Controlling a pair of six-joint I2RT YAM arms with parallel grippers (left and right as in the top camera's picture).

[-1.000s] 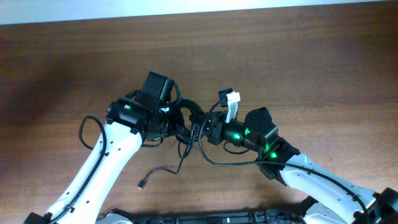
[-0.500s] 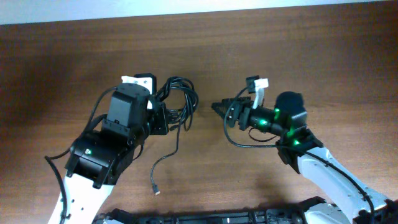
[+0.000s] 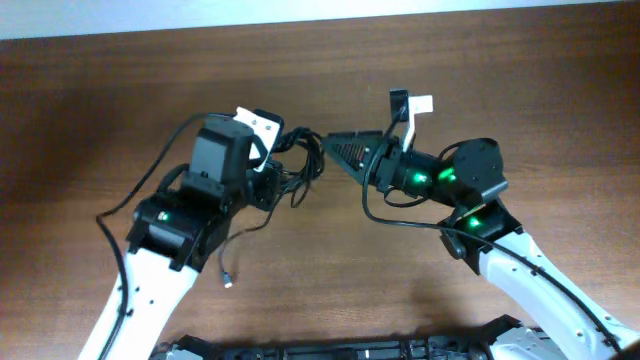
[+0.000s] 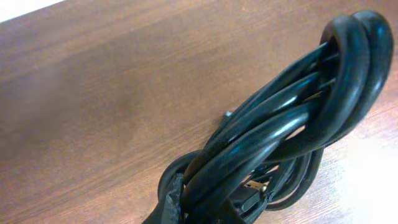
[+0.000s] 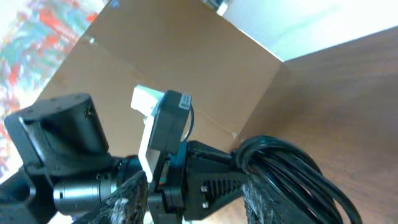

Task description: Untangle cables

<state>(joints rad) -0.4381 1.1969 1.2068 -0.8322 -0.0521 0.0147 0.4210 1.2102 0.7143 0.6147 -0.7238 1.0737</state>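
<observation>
Overhead, the cables are clamped in the left gripper; a strand is judged next to be seized by the half-open, empty right gripper.

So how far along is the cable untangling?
Barely started. Done: only one plug end trails free of the bunch. In hand: the left gripper is shut on the cables, one twisted bunch; the right gripper is open beside it. Left: separating every loop.
</observation>
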